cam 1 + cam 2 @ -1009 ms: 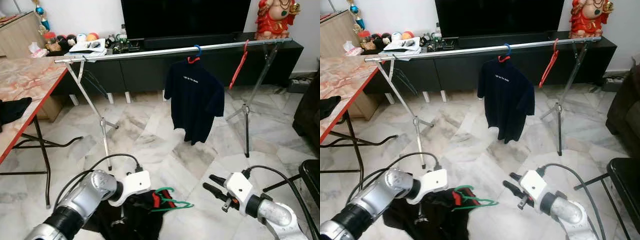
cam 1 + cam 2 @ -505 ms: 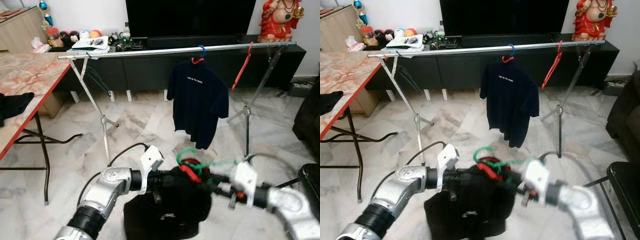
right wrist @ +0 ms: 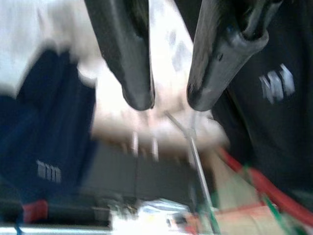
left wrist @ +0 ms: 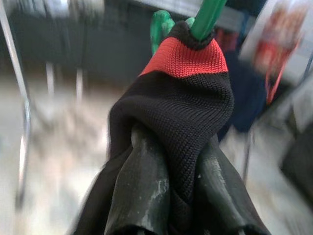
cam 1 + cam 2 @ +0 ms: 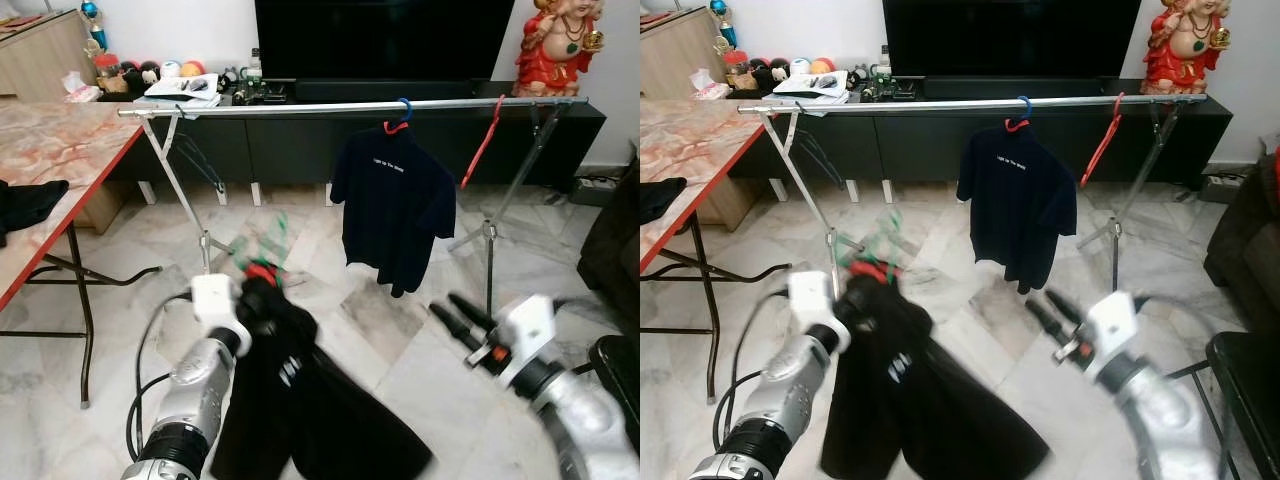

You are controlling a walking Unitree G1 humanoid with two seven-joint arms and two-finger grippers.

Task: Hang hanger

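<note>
Head views: left claw (image 5: 248, 300) grips the black red-collared shirt (image 5: 300, 400) on a green plastic hanger (image 5: 262, 245), below the silver rail (image 5: 330, 106); soft, swinging load.
Left wrist: hold at collar (image 4: 186, 58).
Right wrist: right claw (image 3: 168, 100) spread, empty.

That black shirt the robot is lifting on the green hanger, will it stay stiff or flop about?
Probably floppy: the black shirt hangs in loose folds below the left gripper. It likely swings, since it shows blurred mid-lift. The green hanger looks rigid, so it should keep the collar up.
</note>
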